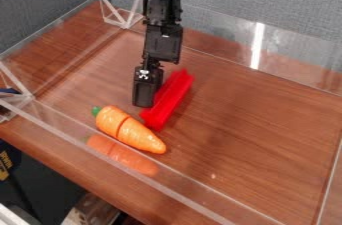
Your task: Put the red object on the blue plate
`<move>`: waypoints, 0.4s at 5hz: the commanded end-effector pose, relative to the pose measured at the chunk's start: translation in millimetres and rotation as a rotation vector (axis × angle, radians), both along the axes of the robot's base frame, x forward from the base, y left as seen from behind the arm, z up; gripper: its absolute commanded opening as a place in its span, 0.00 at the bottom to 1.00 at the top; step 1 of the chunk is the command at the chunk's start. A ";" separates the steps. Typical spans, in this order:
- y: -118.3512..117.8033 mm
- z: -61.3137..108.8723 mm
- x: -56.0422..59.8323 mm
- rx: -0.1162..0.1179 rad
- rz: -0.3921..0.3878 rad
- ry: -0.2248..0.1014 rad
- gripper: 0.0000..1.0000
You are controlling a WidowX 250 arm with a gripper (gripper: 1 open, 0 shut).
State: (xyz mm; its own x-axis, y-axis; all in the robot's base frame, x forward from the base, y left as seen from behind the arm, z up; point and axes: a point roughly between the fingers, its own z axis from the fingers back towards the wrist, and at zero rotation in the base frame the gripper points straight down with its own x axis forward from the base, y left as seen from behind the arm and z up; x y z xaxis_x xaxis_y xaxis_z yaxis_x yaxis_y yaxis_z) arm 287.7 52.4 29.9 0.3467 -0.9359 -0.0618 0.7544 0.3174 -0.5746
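Note:
The red object is a bright red bar-shaped block lying on the wooden table, running diagonally from upper right to lower left. My gripper hangs from the black arm and sits low, right against the block's left side, its dark fingers pointing down. I cannot tell whether the fingers are open or shut. An orange carrot with a green end lies just in front of the block's lower end. The blue plate is out of view.
A clear acrylic wall runs around the wooden table, with its front edge just past the carrot. A grey backdrop stands behind.

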 end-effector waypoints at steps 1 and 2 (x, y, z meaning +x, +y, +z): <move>-7.7 24.1 2.5 0.028 -0.061 -0.082 0.00; -7.2 28.3 1.1 0.049 -0.061 -0.100 0.00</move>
State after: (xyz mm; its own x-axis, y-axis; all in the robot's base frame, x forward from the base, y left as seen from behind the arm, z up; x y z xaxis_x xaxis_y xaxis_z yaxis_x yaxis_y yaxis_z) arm 280.3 47.9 33.8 0.3005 -0.9499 -0.0859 0.7754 0.2957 -0.5579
